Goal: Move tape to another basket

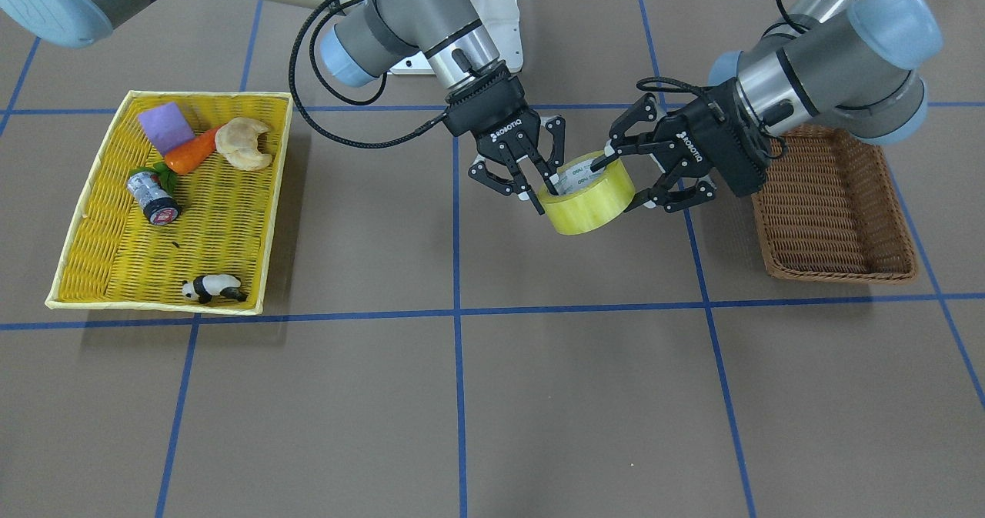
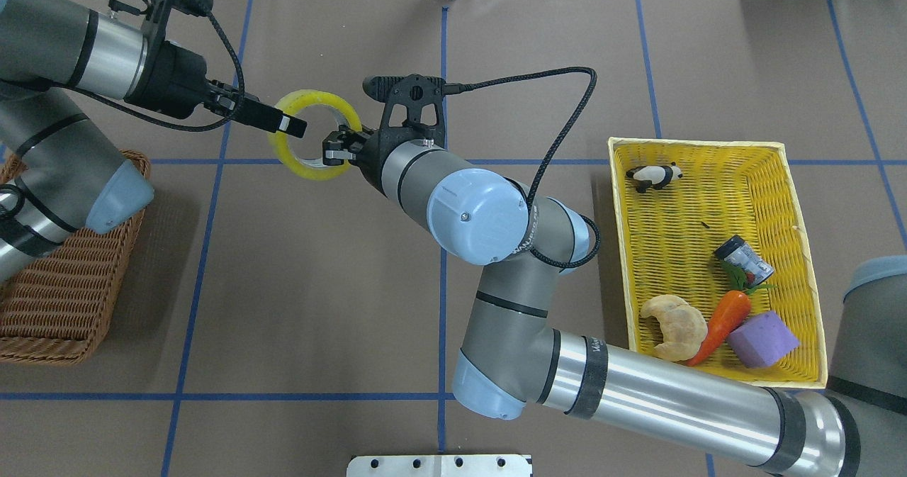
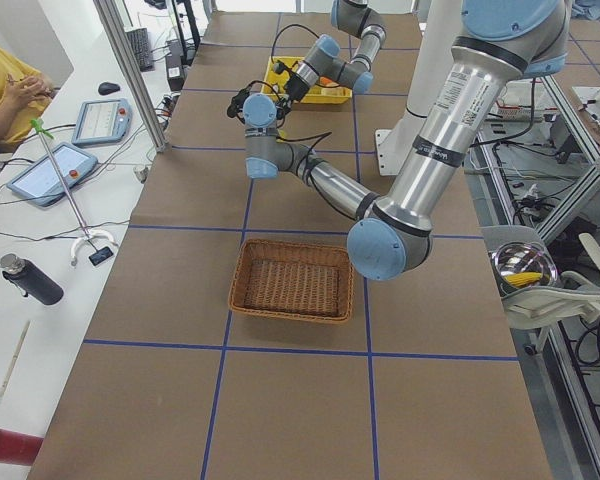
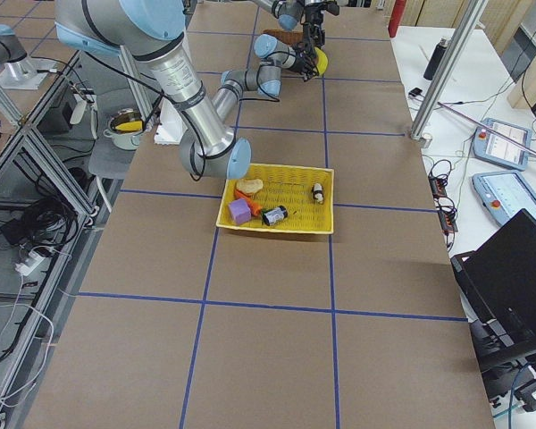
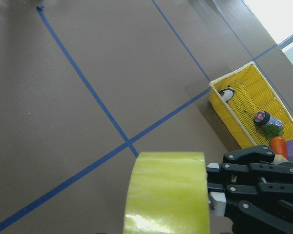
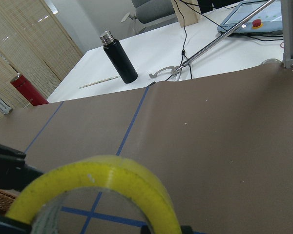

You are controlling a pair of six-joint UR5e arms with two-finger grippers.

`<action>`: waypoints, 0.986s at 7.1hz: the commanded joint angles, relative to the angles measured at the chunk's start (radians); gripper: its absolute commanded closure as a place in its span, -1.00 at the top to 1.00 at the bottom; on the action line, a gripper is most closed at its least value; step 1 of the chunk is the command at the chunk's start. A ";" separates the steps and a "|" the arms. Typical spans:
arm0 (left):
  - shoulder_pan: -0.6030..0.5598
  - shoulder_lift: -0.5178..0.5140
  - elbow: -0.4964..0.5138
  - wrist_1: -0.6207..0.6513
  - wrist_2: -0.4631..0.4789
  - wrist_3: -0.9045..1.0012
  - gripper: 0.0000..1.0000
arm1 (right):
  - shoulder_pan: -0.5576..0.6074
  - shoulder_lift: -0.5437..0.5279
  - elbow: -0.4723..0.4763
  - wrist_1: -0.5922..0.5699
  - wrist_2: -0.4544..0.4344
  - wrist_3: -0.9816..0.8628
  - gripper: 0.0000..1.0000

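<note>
While the right gripper (image 1: 545, 191) clamps one wall of the tape (image 1: 592, 206) in mid-air, the left gripper (image 1: 623, 183) straddles the opposite wall, jaws apart; it should close firmly before the right releases, with the basket (image 1: 839, 218) just behind its wrist

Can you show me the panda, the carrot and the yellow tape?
panda (image 1: 214, 287): front-facing view, middle of its body.
carrot (image 1: 192, 153): front-facing view, orange body.
tape (image 1: 591, 204): front-facing view, yellow outer wall.
</note>
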 commanded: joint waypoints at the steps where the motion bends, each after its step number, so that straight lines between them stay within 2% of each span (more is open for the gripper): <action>1: 0.001 0.000 -0.006 0.000 -0.001 0.000 -1.00 | -0.010 -0.020 0.008 0.024 -0.018 0.002 1.00; 3: 0.001 0.003 0.002 0.000 0.000 0.000 -1.00 | -0.011 -0.048 0.011 0.071 -0.013 0.004 1.00; 5: -0.001 0.011 0.007 0.000 0.002 0.002 -1.00 | -0.010 -0.099 0.094 0.076 0.032 0.011 1.00; 7: -0.004 0.017 0.007 0.000 0.002 0.000 -1.00 | 0.045 -0.139 0.129 -0.049 0.048 0.001 1.00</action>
